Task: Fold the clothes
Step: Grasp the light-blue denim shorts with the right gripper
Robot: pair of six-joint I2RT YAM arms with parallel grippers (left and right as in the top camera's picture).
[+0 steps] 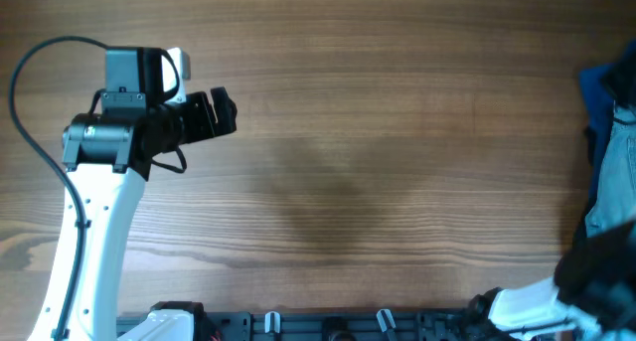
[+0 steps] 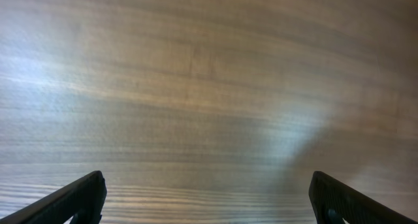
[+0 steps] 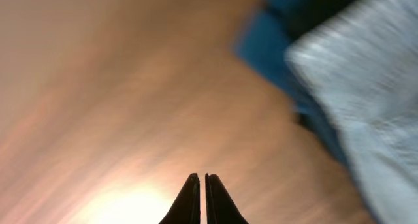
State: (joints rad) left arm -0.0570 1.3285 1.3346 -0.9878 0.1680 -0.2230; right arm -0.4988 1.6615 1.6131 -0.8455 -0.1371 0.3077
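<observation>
The light blue faded denim shorts [image 1: 614, 172] lie at the table's right edge, partly cut off in the overhead view. In the right wrist view they show blurred at the upper right [image 3: 366, 80]. My right gripper [image 3: 201, 179] is shut and empty over bare wood, short of the shorts. Its arm [image 1: 591, 271] sits at the bottom right, beside the shorts. My left gripper [image 1: 217, 113] is at the far left, well away from the shorts. In the left wrist view it is open and empty [image 2: 206, 181] above bare wood.
A dark blue fabric heap [image 1: 599, 85] lies at the right edge, behind and under the shorts; it also shows in the right wrist view [image 3: 268, 41]. The wooden table [image 1: 358, 162] spans the view. A black rail [image 1: 328, 326] runs along the front edge.
</observation>
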